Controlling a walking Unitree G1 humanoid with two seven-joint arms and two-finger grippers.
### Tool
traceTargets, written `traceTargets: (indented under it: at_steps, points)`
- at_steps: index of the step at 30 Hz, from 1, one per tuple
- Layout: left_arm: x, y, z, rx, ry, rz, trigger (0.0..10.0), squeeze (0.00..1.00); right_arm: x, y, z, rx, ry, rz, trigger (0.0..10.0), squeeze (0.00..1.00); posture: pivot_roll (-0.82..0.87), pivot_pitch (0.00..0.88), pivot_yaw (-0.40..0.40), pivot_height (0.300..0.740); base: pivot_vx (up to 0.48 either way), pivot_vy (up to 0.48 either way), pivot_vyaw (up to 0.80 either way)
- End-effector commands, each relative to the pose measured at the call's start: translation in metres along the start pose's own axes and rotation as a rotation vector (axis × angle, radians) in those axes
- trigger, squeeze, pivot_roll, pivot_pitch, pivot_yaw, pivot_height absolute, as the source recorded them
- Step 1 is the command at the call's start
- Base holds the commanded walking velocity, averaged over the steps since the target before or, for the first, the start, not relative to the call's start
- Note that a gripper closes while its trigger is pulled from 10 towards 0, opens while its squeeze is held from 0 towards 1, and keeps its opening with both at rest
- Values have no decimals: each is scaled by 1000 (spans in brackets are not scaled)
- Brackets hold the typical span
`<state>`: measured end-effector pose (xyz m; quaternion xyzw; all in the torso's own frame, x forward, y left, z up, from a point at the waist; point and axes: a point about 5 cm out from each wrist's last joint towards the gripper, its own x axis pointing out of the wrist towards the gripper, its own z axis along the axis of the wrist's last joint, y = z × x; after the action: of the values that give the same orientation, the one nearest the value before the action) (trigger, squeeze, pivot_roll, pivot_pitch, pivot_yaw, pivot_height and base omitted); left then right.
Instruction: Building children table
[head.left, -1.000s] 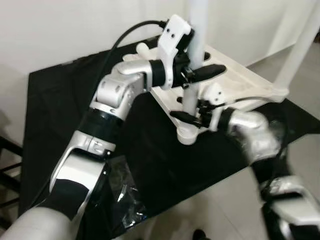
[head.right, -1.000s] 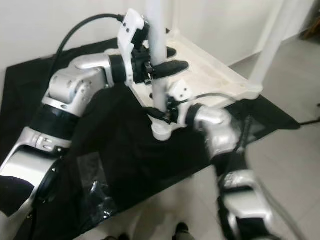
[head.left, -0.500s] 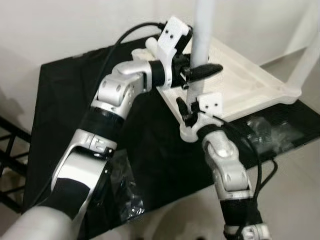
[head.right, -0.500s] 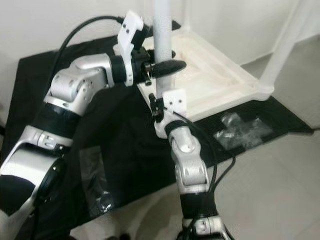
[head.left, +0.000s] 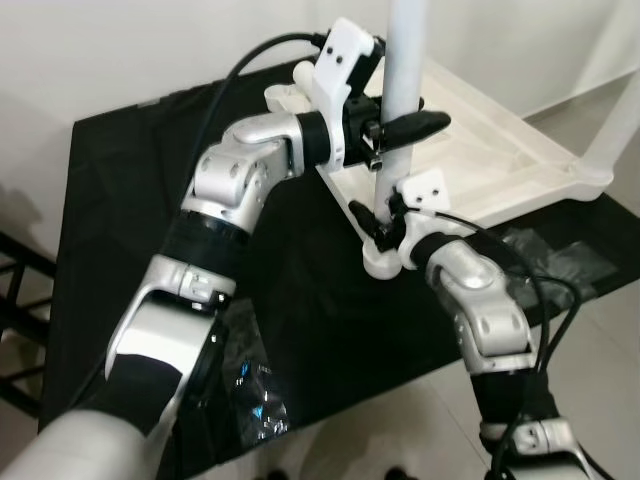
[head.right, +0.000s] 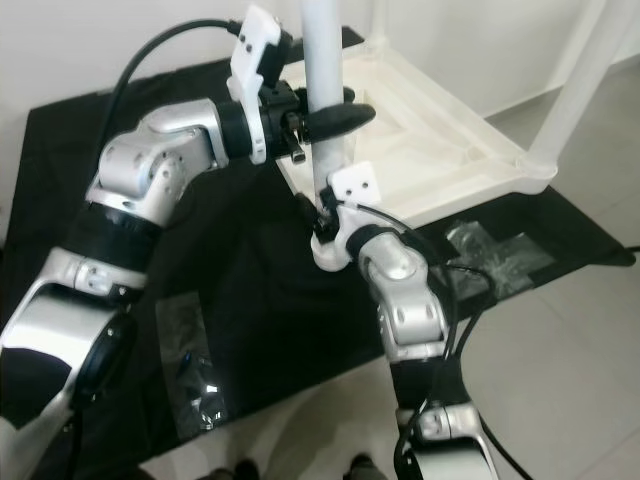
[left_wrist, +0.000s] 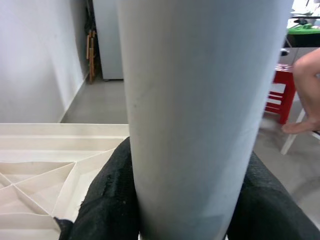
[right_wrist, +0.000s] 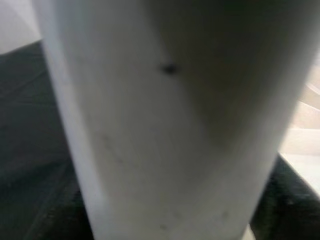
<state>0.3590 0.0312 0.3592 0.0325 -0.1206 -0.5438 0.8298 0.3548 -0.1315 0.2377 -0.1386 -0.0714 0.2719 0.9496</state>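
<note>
Two grippers hold one upright white leg (head.left: 405, 60) at the near corner of the overturned white tabletop (head.left: 500, 165), which lies on a black cloth (head.left: 120, 200) on a raised surface. The left gripper (head.left: 395, 130) clamps the leg partway up, its black fingers (left_wrist: 107, 200) pressed against both sides. The right gripper (head.left: 378, 222) grips it just above the socket, at 6 o'clock from the left. A second leg (head.right: 580, 90) stands at 3 o'clock.

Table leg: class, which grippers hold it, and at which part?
Both: the left gripper grips the white table leg higher up its shaft; the right gripper grips it just above the corner socket.
</note>
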Motion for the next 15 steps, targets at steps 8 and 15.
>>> traceTargets:
  at_steps: [8,15]
  points:
    - [1,-4,-9,-19,45,-20,0,0,14,-27,34,-80,-77,364,10000,0,-34,213,88,740,0,0,0]
    - [2,-7,-9,-17,52,-32,0,0,14,-19,18,-61,-9,559,10000,0,-22,218,89,740,0,0,0]
